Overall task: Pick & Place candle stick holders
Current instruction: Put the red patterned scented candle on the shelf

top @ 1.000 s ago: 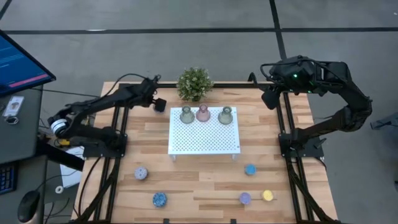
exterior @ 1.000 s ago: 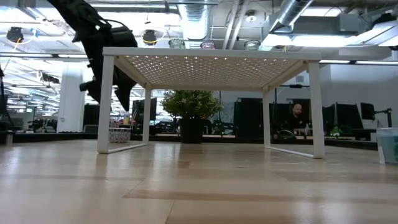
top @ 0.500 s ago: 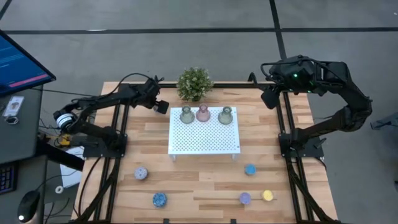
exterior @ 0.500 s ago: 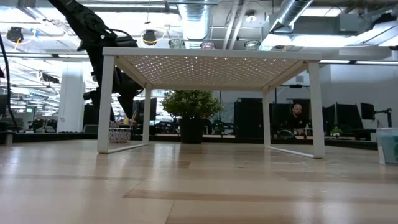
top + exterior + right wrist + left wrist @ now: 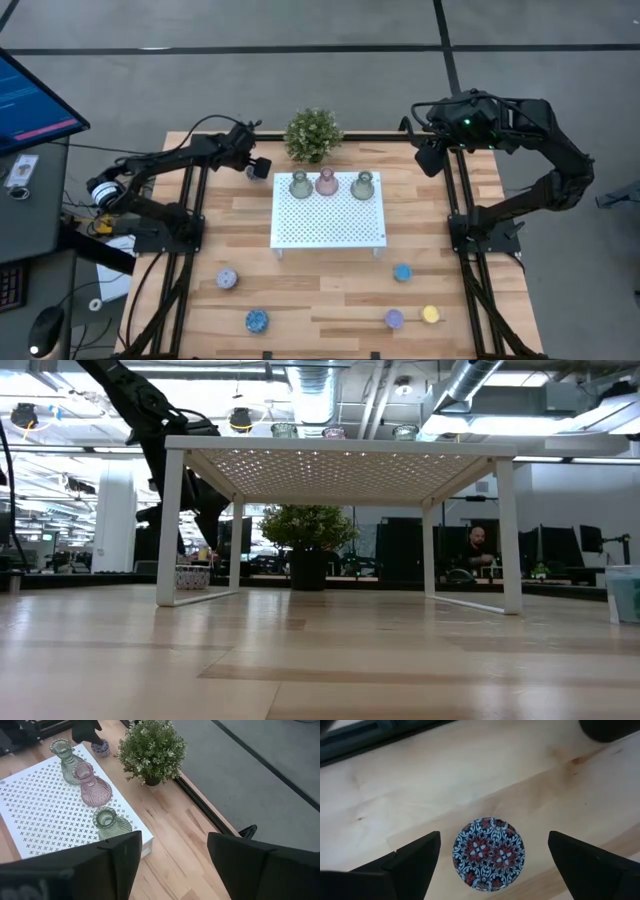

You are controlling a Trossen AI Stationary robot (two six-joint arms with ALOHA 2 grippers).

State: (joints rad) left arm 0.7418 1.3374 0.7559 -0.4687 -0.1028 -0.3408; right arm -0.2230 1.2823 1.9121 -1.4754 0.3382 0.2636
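Observation:
A round puck with a red, blue and white pattern (image 5: 488,854) lies flat on the table at the far left, beside the tray's far left corner; it also shows in the right wrist view (image 5: 100,747). My left gripper (image 5: 493,839) is open just above it, one finger on either side, touching nothing. Two dull green vases (image 5: 300,184) (image 5: 362,185) and a pink one (image 5: 326,181) stand upright along the far edge of the white perforated tray (image 5: 328,225). My right gripper (image 5: 430,157) is open and empty, raised at the far right.
A bushy potted plant (image 5: 313,133) stands behind the tray. Near the front edge lie a lilac-grey puck (image 5: 227,278), a speckled blue puck (image 5: 257,321), a blue puck (image 5: 402,272), a lilac puck (image 5: 394,318) and a yellow puck (image 5: 431,314).
My left gripper has gone down beside the tray's far left leg, toward the patterned puck, and now stands low over it with its fingers apart. The puck has stayed where it was.

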